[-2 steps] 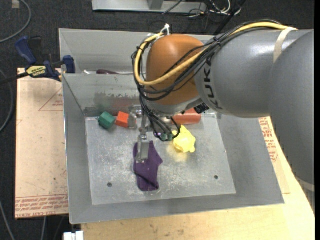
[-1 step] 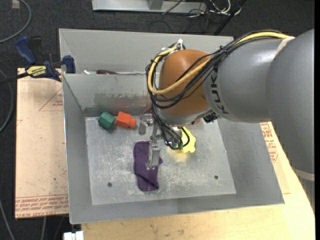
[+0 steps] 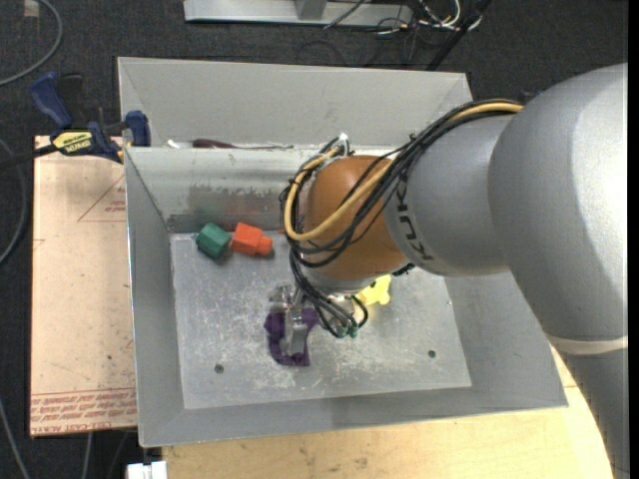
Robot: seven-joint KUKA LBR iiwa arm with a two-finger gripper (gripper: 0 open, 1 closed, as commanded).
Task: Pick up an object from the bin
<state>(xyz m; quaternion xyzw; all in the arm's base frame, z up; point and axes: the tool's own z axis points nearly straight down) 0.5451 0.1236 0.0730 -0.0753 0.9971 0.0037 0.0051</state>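
Grey metal bin (image 3: 200,367), scuffed on its floor, holds a green block (image 3: 212,239) and an orange block (image 3: 253,239) just beside each other near the back-left corner. The pincer (image 3: 293,335) sits low at the floor's middle, over a purple crumpled piece (image 3: 276,325), with a yellow piece (image 3: 377,290) near. Whether the pincer is open or closed cannot be told.

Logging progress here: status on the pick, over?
Gripper low at purple object, mid-bin floor. Green block and orange block side by side, back left. Yellow piece beside wrist. Nothing blocking.
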